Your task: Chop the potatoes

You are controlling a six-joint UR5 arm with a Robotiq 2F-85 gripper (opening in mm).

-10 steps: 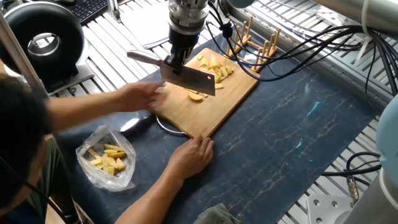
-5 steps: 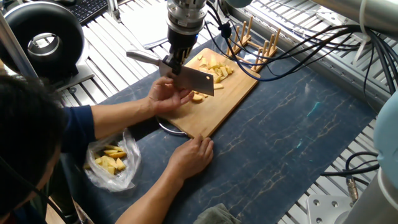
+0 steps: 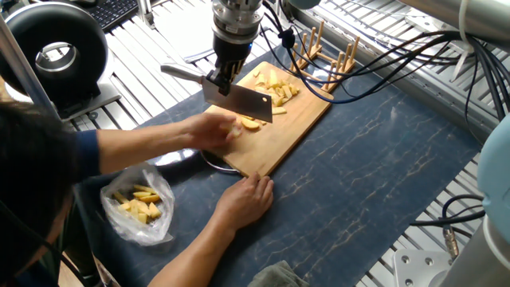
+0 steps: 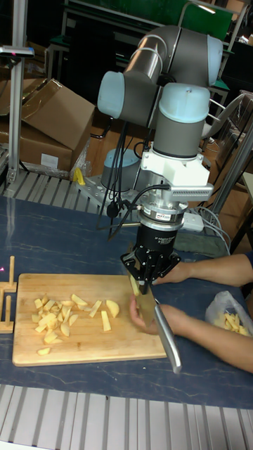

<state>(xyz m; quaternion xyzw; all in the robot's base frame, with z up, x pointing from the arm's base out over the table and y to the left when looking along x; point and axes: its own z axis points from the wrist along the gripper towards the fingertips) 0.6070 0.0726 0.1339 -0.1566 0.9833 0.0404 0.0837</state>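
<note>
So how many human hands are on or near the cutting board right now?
2. One hand is blurred in motion over the cutting board, right under the cleaver held in the gripper. The other hand rests at the board's near edge. None seem hidden.

Wooden cutting board sitting on a dark blue marbled mat. Wooden peg rack just behind the board, clear plastic bag of yellow pieces off to the side.
</note>
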